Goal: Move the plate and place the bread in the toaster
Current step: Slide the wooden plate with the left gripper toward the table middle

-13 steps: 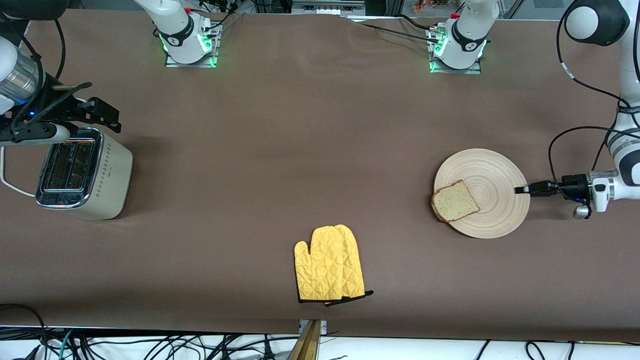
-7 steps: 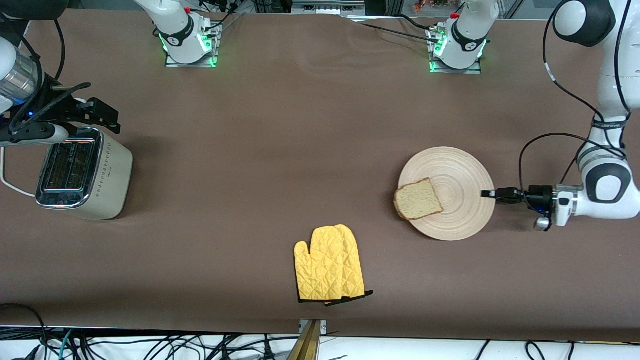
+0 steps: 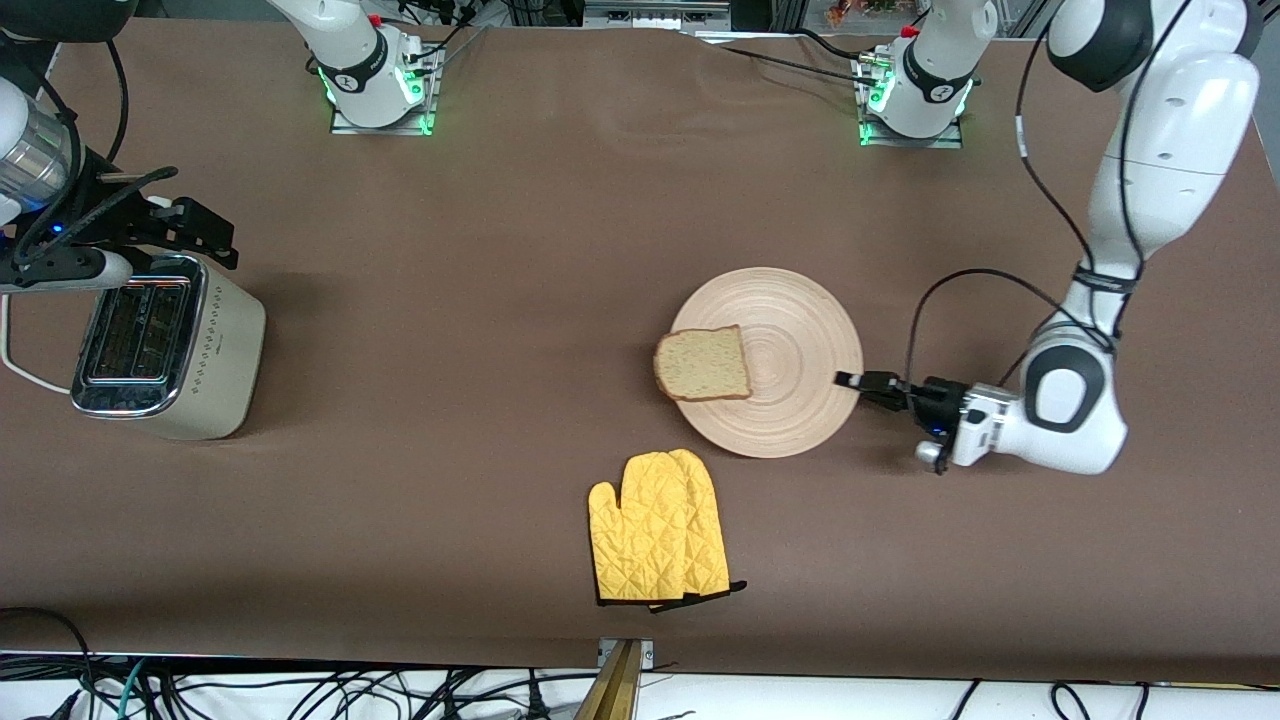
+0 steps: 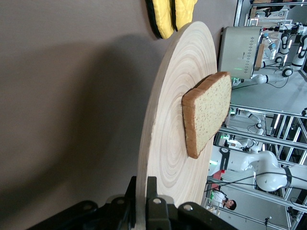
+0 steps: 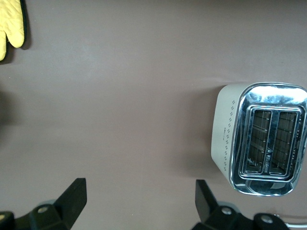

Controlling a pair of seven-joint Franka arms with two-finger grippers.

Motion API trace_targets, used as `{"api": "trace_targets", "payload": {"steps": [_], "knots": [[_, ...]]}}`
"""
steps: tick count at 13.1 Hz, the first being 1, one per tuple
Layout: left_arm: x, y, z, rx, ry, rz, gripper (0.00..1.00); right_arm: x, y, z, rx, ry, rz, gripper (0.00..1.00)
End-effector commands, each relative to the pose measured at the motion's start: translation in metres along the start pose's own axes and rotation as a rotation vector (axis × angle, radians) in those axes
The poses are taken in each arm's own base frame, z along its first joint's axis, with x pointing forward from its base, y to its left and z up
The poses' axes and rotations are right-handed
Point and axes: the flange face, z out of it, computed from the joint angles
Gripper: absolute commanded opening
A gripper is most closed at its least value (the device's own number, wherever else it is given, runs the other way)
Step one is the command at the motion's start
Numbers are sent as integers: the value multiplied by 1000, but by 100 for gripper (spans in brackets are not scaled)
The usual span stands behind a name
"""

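Nearest the front camera, a yellow mitt (image 3: 657, 528) lies flat on the brown table (image 3: 480, 300), about mid-table. Just farther from the camera, toward the left arm's end, hangs the plate (image 3: 790, 340), close to the mitt but not touching it. Bread (image 3: 703, 363) lies on the plate at the rim facing the right arm's end, one crust edge slightly overhanging. In the left wrist view the bread (image 4: 206, 112) rests flat on the plate (image 4: 168, 139), with the mitt (image 4: 170, 17) just past the plate's rim. Left gripper (image 3: 852, 381) is raised a little above the table, at the plate's edge toward the left arm's end; jaws closed down on the rim, one finger above and one below, pinching the plate. Toaster (image 3: 165, 345) stands well apart at the right arm's end of the table, chrome top up, both slots empty, white cord (image 3: 25, 370) trailing off its end. Right gripper (image 3: 205, 235) hangs in the air over the toaster's edge nearest the robot bases, arm waiting; right wrist view shows its fingers (image 5: 72, 199) spread wide, holding nothing, toaster (image 5: 259, 139) below.
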Motion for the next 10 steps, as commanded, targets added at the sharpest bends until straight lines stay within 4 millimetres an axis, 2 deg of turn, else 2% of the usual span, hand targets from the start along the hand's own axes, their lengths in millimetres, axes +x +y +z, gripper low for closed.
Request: {"api": "trace_targets", "payload": {"steps": [1, 4, 6, 7, 8, 9, 10], "knots": [[1, 8, 46, -26, 1, 22, 0, -2, -1, 2, -4, -10, 4, 100], [3, -7, 83, -35, 19, 67, 0, -2, 1, 2, -1, -12, -14, 100], [4, -4, 96, -65, 30, 55, 0, -2, 0, 9, -1, -41, -66, 100], [4, -3, 102, -69, 27, 49, 28, 1, -1, 22, 10, -74, -85, 100], [4, -4, 103, -71, 25, 48, 99, 3, -6, 27, 13, -84, -100, 100], [3, -3, 95, -72, 32, 47, 100, 4, -21, 32, 15, -92, -127, 100], [3, 1, 85, -60, 27, 65, 100, 9, -42, 47, 24, -116, -161, 100]]}}
